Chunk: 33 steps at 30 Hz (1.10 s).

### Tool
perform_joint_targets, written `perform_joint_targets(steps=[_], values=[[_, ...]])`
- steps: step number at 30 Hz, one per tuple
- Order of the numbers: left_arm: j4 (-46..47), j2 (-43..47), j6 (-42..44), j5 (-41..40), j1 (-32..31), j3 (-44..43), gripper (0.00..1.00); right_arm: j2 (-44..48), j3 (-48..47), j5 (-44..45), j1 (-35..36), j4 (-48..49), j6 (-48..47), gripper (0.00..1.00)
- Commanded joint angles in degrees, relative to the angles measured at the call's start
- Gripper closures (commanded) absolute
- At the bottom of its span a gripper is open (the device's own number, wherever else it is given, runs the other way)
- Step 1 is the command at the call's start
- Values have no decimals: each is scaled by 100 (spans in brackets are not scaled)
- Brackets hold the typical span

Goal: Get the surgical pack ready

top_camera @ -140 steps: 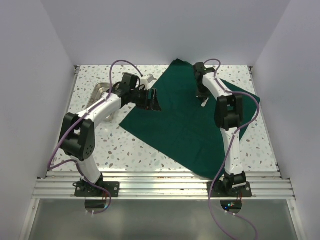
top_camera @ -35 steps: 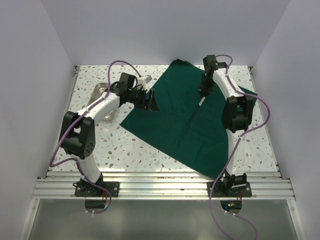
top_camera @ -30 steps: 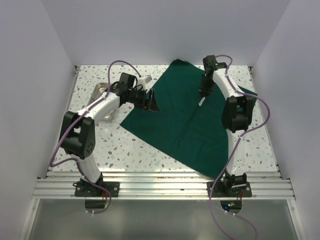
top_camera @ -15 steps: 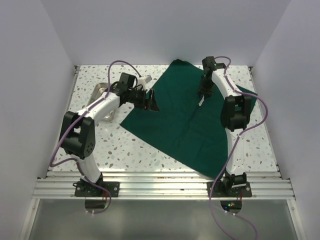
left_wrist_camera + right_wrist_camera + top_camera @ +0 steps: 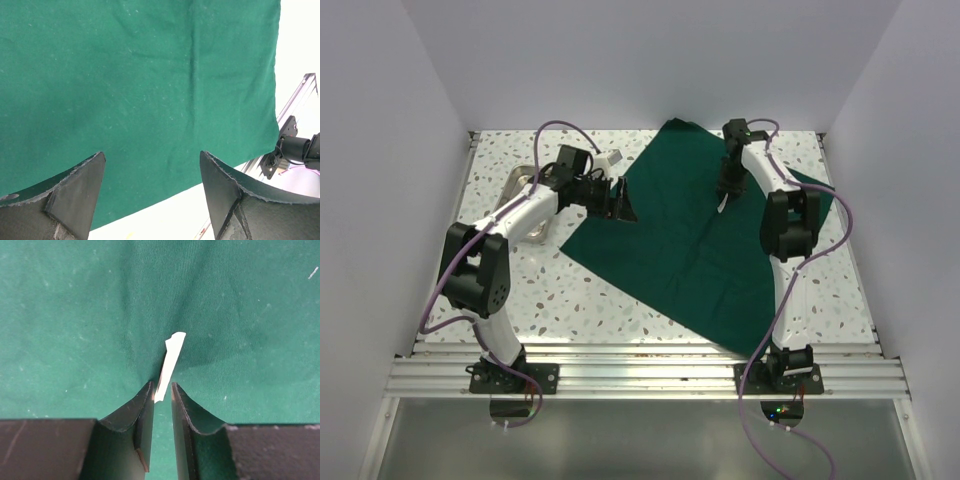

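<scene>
- Surgical pack point(image 5: 690, 250): spread flat as a wide sheet on the surface point(image 5: 580, 290), right of centre, beneath both grippers.
- Left gripper point(image 5: 620, 200): at the sheet's left edge, jaws wide, nothing between.
- Right gripper point(image 5: 723, 193): over the far middle, nearer the centre fold, jaws narrow, closing on a white strip point(image 5: 169, 365).
- Top view: strip only a white fleck.
- Right wrist view: strip lying on the cloth, not yet held.

White arm links point(image 5: 525, 212), black joints point(image 5: 475, 275), looping purple cables point(image 5: 563, 123) (black wedge-shaped pincer fingers point(image 5: 67, 197))
</scene>
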<state>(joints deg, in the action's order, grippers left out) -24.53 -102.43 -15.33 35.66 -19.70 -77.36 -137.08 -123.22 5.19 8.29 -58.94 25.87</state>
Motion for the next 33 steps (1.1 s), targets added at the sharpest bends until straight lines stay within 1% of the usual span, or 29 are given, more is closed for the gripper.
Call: perform_joint_targets(steps=[1,10,13,14,15,21,26,29,33], values=[[19,118,162,134,72,-121,20,-152,26,122,-21,102,-12,77],[28,136,171,134,90,-86,20,-214,175,246,-21,119,15,85],[19,145,171,134,90,-77,20,-179,228,237,-30,119,15,93],[19,153,171,134,90,-77,20,-101,237,237,-21,128,6,98],[19,153,171,143,90,-69,20,-74,228,237,-30,102,-3,100],[19,162,171,108,98,-68,19,259,105,456,-38,-118,-73,100],[36,171,153,134,98,-33,19,322,149,430,-56,-170,-56,100],[36,206,162,125,98,-24,19,418,158,369,-56,-206,-64,100],[71,259,162,117,90,11,18,664,70,-16,-56,-250,67,100]])
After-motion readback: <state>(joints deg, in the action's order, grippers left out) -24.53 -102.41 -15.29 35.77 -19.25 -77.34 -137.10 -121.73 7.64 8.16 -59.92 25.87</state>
